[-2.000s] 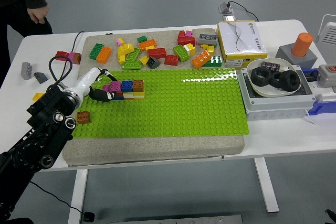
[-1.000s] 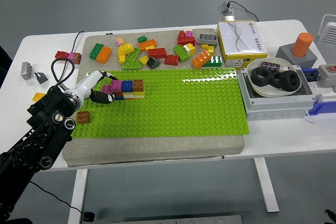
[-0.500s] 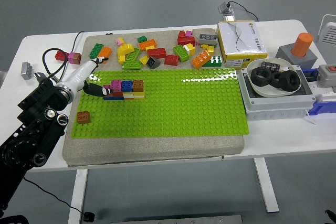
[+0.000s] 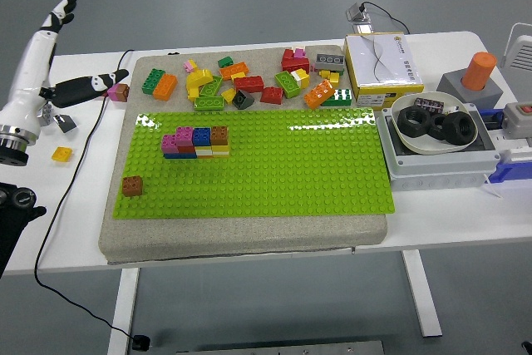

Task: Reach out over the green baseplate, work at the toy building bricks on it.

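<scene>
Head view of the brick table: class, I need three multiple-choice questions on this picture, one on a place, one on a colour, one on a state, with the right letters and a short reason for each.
1. Where does the lone brown brick sit?
A. near the left edge of the green baseplate
B. in the white bowl
C. on the yellow box

2. What colour is the cylinder on the grey block at the far right?
A. blue
B. orange
C. green

3. What is the left hand doing?
A. gripping a brick
B. pressing on the stacked bricks
C. raised off to the left, fingers spread, holding nothing

Answers: 1 A, the brick stands alone on the plate's studs near its left edge. 2 B, it is plainly orange. 3 C, the hand is lifted beyond the plate and holds no brick.
</scene>
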`<state>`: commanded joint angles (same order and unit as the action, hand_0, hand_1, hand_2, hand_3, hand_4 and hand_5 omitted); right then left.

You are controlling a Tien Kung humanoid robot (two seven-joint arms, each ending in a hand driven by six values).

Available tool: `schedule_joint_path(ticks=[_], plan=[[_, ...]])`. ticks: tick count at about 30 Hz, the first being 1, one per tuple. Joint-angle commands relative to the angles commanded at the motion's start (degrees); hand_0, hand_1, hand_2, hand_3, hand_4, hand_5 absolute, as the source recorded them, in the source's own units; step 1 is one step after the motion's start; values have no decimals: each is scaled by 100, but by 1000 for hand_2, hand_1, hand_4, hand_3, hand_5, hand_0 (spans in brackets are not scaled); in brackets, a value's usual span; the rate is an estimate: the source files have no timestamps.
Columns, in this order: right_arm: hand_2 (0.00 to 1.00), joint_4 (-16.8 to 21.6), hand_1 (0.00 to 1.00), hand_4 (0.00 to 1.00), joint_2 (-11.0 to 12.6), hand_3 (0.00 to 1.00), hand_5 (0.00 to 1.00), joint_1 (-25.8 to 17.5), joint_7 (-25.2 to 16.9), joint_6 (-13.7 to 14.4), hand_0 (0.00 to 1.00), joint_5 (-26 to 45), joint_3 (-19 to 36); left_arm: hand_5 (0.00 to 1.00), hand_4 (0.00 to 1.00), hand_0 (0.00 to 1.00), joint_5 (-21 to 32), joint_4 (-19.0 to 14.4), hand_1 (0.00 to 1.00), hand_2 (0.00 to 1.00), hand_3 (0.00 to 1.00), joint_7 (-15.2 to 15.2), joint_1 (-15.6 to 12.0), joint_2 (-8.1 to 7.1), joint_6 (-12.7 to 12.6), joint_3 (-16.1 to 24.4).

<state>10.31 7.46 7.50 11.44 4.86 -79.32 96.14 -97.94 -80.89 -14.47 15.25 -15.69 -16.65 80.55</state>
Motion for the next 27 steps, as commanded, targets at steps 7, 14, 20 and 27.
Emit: schedule_joint_path(ticks=[7, 14, 20, 27], plan=[[624, 0, 568, 638, -103, 643, 730, -198, 105, -30, 593, 44, -126, 998, 998, 998, -731, -130, 992, 998, 602, -85, -710, 554, -848, -231], [623, 0, 559, 636, -92, 643, 731, -118, 82, -67, 588, -128, -96, 998, 998, 998, -1595, 639, 998, 998, 619, 690, -294, 757, -934, -814], [620, 0, 558, 636, -68, 645, 731, -86, 57, -55, 595, -103, -60, 998, 998, 998, -2296, 1296, 998, 998, 617, 1387, 39, 890, -1093, -1114], [620, 0, 558, 637, -38, 645, 730, -77, 29, -33, 595, -35, -57, 998, 998, 998, -2520, 1544, 998, 998, 606, 1770, 87, 922, -1090, -1442]])
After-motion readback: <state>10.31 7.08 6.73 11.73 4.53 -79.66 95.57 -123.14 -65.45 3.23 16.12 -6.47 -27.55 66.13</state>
